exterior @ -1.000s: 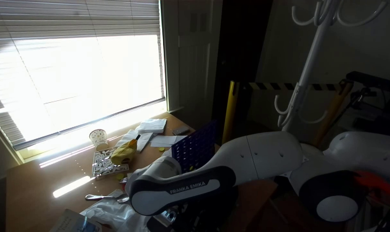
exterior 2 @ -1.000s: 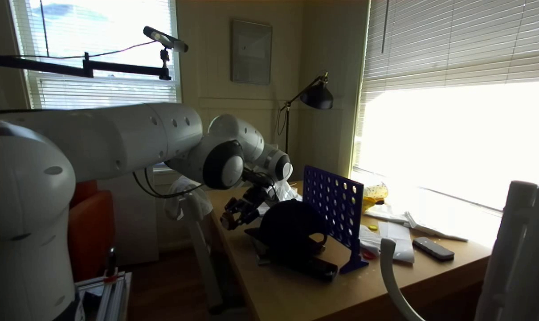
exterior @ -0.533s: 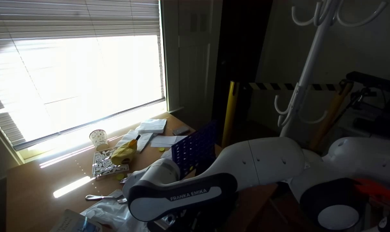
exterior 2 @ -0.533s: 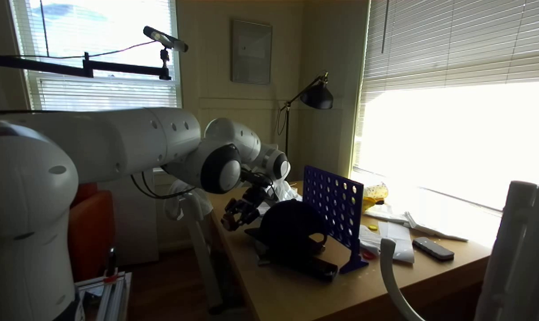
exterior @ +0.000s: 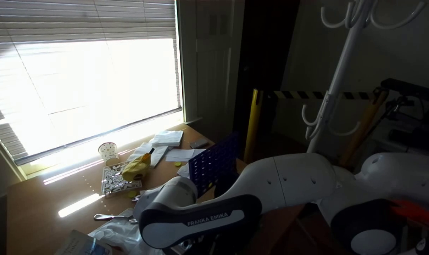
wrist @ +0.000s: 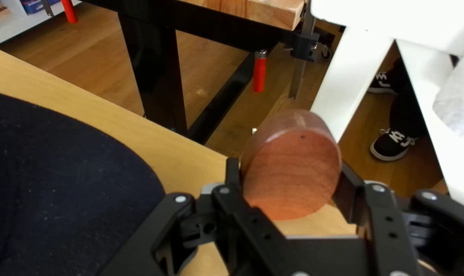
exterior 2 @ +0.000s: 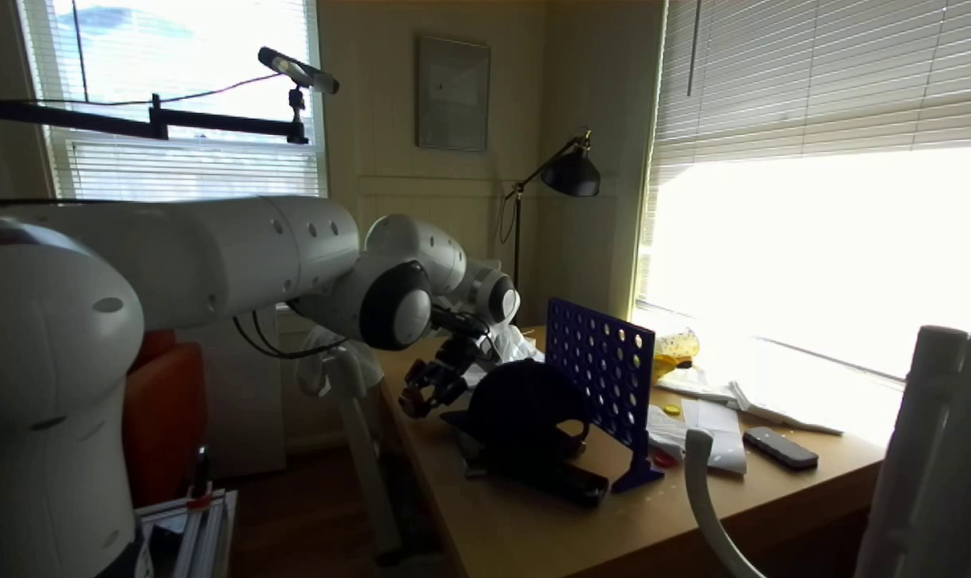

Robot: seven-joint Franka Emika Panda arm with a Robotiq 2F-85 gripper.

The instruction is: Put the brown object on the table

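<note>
A: Starting from the left in an exterior view, where's the brown piece?

B: In the end effector point(wrist: 291, 182), by the left edge of the surface point(exterior 2: 534, 534). It's a rounded, reddish-brown wooden block point(wrist: 291, 165), pinched between the two fingers point(wrist: 232, 172).

A: Why by its sides?

B: My guess: the curved rim gives the fingers opposite spots to press, and it leaves a flat face free for setting down.

A: Is it down?

B: I can't tell whether it touches. In the wrist view it shows partly against the surface, partly against the floor point(wrist: 199, 80) beyond, so I'd bring it further inward before releasing; at the edge it might drop.

A: What's keeping it out there?

B: Probably the dark baseball cap point(exterior 2: 526, 413), next along. It sits crown up, brim toward the end effector, filling the room just beside.

A: And past that?

B: A dark blue Connect Four frame point(exterior 2: 602, 365), upright on its foot, like a fence behind the cap. Then white papers point(exterior 2: 714, 429), and a grey case point(exterior 2: 781, 448) lying flat, well apart, unlikely to interfere.
</note>
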